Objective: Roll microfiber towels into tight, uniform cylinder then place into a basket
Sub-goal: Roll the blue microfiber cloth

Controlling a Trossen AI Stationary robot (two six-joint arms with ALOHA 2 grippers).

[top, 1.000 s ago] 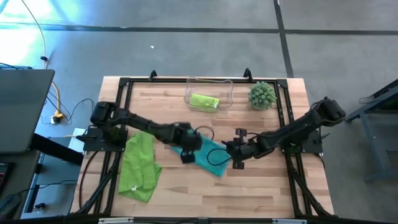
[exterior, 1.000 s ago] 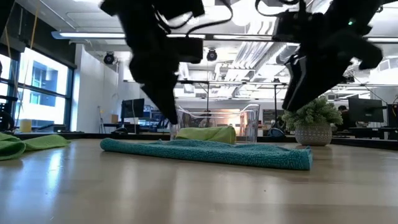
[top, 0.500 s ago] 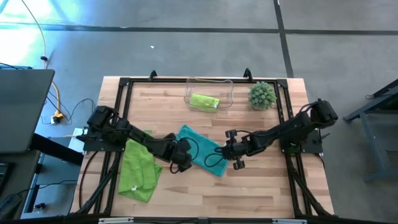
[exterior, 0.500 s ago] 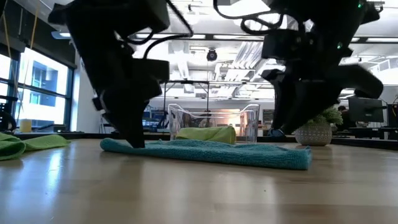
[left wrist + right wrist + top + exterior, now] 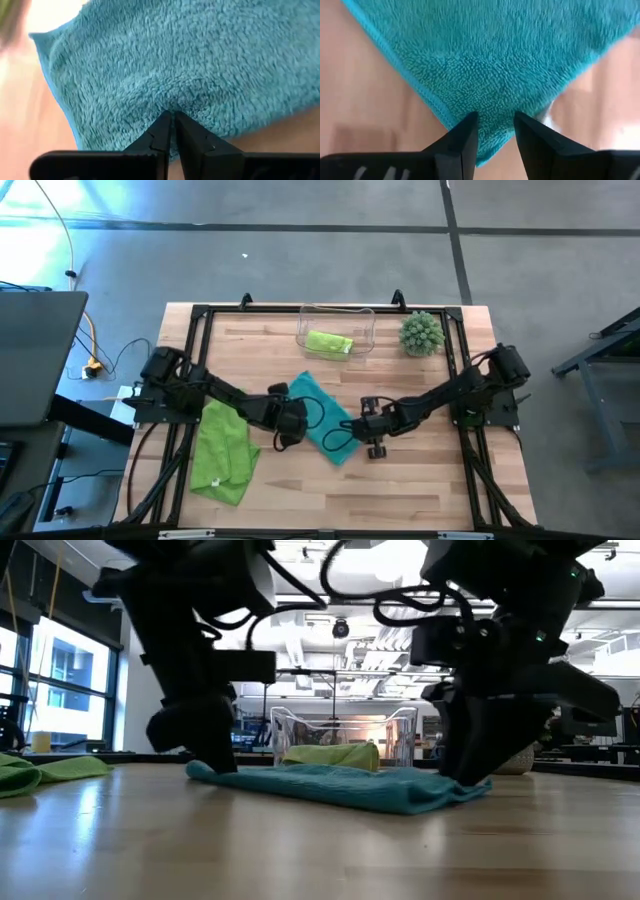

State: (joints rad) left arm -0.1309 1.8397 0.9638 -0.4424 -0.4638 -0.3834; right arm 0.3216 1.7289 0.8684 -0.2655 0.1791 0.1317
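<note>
Teal towel [image 5: 322,412]: soft, limp, light. Left pincer [image 5: 172,118] clenched on its 9 o'clock edge; right pincer [image 5: 492,125] parted astride the 4 o'clock corner. Grip hems.

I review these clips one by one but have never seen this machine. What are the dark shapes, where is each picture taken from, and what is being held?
Two dark robot arms work at a wooden table. One picture looks down from above, one level from the tabletop, two from the wrists. The left gripper is shut, pinching the fuzzy teal blue towel; the right gripper straddles another corner, fingers apart. A lime green towel lies loose at the left. A rolled green towel sits in the clear plastic basket, beside a spiky green plant ball.
</note>
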